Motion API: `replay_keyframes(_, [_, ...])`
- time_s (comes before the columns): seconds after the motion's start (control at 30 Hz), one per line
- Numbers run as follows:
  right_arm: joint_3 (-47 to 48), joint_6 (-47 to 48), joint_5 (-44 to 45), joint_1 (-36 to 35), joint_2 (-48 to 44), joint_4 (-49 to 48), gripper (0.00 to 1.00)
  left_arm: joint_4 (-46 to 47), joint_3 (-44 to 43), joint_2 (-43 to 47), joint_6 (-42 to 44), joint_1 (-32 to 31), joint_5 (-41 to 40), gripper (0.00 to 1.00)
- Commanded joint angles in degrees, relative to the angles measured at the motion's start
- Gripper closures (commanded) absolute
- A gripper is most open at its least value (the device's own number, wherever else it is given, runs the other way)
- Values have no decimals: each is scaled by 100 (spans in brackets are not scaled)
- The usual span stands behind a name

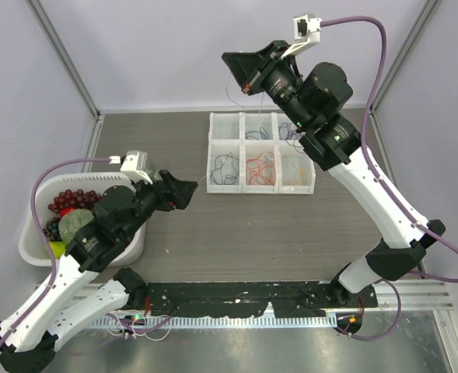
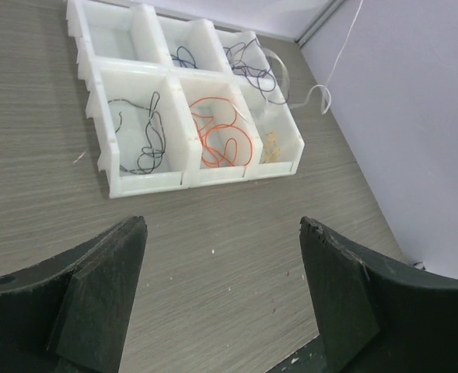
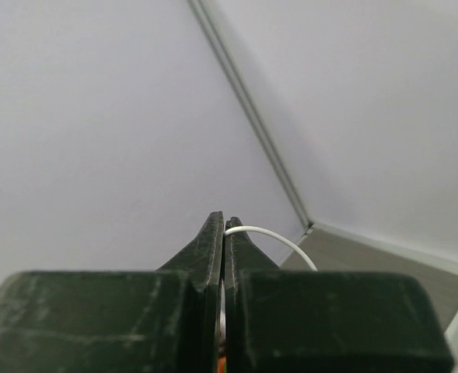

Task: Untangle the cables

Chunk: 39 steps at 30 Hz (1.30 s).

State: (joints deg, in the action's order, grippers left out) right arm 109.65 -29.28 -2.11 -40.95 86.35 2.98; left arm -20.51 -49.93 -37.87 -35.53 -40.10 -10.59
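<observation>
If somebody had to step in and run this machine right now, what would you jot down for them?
Left gripper: open, holding nothing, raised, left of the tray.
Right gripper: shut on the white cable, raised high.
Done: black cable, red-orange cable and yellow cable lie in separate compartments.
To do: white cable seems to trail from the dark tangle in the far corner compartment; free it.

The worktop (image 1: 236, 233) is grey with a wood grain. A white six-compartment tray (image 1: 242, 141) sits near its far edge, right of the middle. A white basket (image 1: 26, 237) stands at the left edge. A small white scrap (image 2: 79, 157) lies just left of the tray. A loop of white wire (image 2: 319, 97) seems to rest by the far right corner, beside the tray.
</observation>
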Motion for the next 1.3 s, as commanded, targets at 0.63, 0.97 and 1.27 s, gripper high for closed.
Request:
replay_keyframes(0.63, [3098,880,914,711,3177,-799,99,-691,352,464,547,11,-690,15])
replay_keyframes(0.97, [2633,1003,782,1001,3670,-913,99,-884,344,728,872,11,-1077,14])
replay_keyframes(1.27, [2736,590,475,1045,4047,-844,99,-885,159,473,1101,2,-1033,14])
